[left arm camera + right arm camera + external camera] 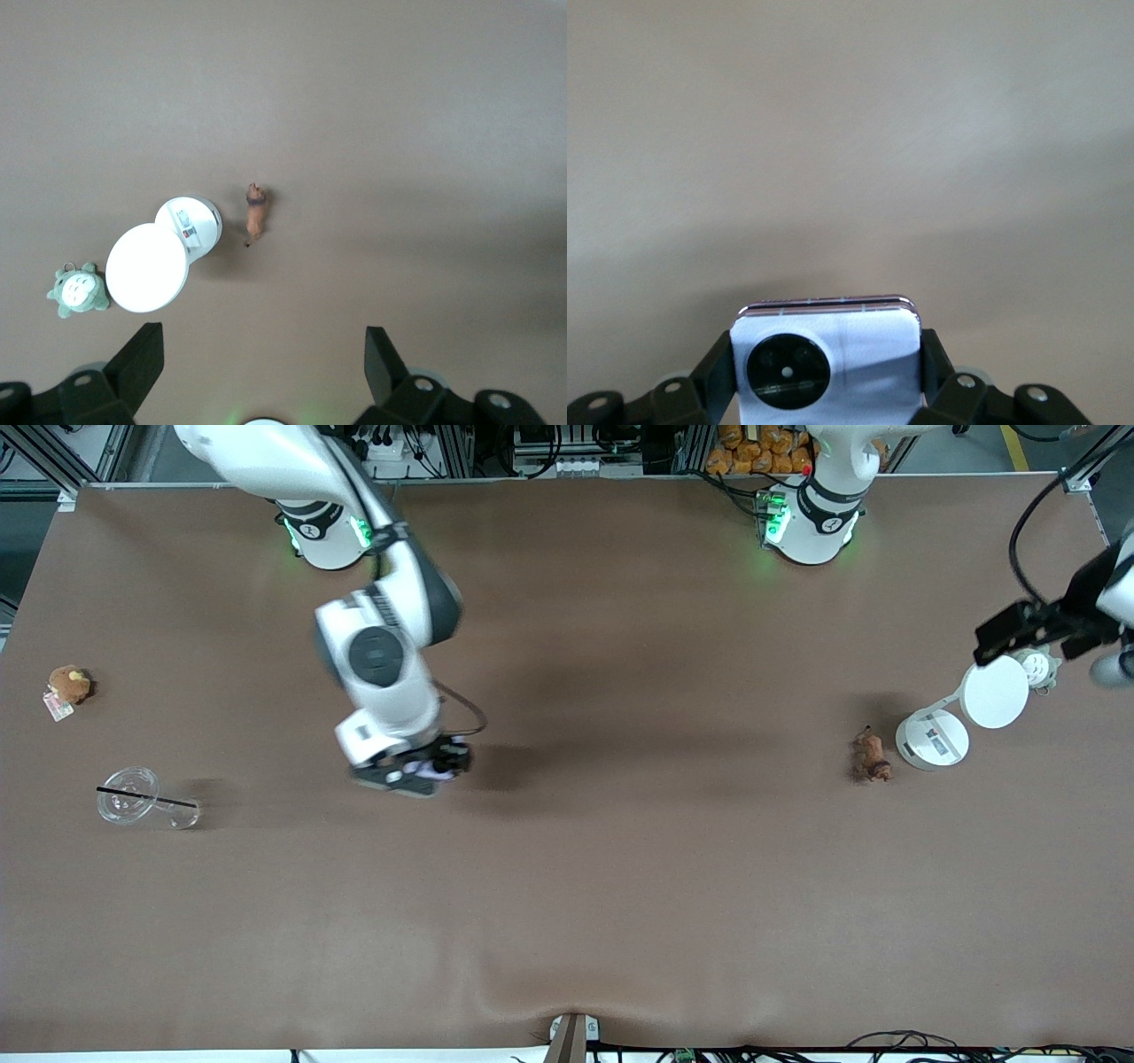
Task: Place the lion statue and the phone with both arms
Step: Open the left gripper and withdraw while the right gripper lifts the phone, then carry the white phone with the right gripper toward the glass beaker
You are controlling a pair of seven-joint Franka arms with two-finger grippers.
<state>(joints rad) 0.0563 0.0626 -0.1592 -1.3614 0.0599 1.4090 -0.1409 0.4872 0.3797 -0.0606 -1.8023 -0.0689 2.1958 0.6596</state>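
Observation:
The phone (833, 363), pale lilac with a round black camera patch, is clamped between the fingers of my right gripper (828, 354). In the front view that gripper (425, 768) holds the phone (436, 770) low over the middle of the table, toward the right arm's end. The lion statue (871, 755), small and reddish-brown, lies on the table toward the left arm's end. In the left wrist view the lion statue (257, 211) lies well ahead of my left gripper (263, 341), which is open and holds nothing. From the front, the left gripper (990, 645) hangs high over the white disc.
A white round stand (932, 738) with a white disc (994, 691) sits beside the lion. A grey-white plush (1038, 669) lies just past it. At the right arm's end are a brown plush with tag (69, 685) and a tipped clear cup (133, 795) with a black straw.

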